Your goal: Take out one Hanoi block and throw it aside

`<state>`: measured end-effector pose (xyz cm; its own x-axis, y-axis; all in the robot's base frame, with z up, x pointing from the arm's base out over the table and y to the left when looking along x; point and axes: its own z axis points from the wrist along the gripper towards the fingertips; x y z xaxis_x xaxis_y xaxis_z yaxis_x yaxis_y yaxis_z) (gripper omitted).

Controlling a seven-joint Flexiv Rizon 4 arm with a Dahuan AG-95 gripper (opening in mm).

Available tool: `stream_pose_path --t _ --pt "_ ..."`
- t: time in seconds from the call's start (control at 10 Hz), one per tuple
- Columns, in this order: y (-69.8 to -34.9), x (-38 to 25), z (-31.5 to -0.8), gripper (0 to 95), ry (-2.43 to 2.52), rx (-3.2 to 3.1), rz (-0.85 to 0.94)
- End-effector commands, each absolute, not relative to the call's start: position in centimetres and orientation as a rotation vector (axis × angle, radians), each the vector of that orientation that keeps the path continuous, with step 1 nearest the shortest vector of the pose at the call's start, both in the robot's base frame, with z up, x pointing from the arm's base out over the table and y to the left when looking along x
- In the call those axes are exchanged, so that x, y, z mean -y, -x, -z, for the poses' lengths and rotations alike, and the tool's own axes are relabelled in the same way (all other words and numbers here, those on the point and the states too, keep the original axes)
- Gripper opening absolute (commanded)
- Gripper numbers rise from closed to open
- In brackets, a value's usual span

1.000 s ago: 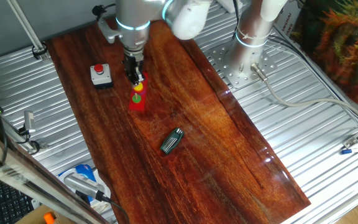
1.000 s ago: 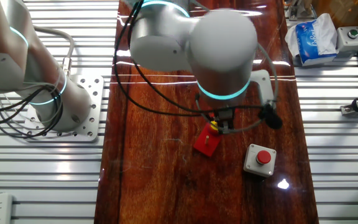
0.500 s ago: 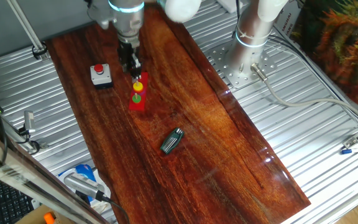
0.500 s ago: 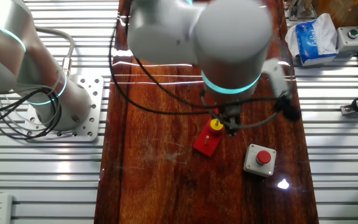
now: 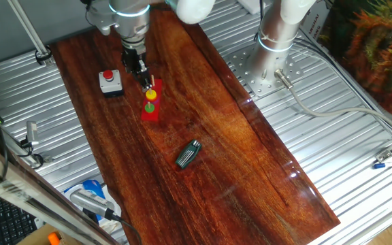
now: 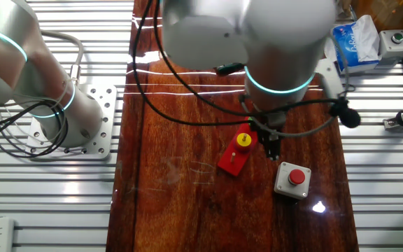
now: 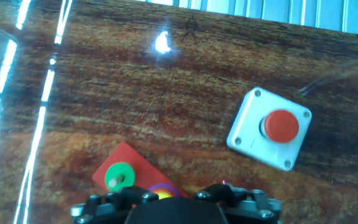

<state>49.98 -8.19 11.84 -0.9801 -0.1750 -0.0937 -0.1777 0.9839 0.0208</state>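
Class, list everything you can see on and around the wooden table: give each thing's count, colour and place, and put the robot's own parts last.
Hanoi block: one, yellow, on the red base, by the fingers.
Green disc: one, green, on the base beside the yellow one.
Red base: one, red, far part of the table.
Button box: one, grey with red button, beside the base.
Hex key set: one, dark, mid-table.
Tissue pack: one, blue and white, off the wood.
Wooden table: one, reddish brown.
Gripper: one, dark, above the base; jaws open.

A red push-button in a white box stands on the wooden tabletop. A folded hex-key set lies at its 4 o'clock, well apart.
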Motion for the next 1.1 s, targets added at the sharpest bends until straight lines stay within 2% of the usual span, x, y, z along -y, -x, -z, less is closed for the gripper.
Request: stream_pose_path --t 0.1,0.2,0.3,0.4,1.1 --pt "-49.92 8.23 -11.81 95.0 0.312 -3.037 -0.073" --pt "-49.92 8.23 -11.81 76.0 0.348 -3.026 -0.082" --pt "-49.92 8.23 -11.81 19.0 0.351 -3.039 -0.049" --pt "-49.92 8.23 -11.81 0.0 0.327 -3.073 -0.05" --pt "-49.43 8.42 -11.55 0.0 0.144 -3.103 -0.031"
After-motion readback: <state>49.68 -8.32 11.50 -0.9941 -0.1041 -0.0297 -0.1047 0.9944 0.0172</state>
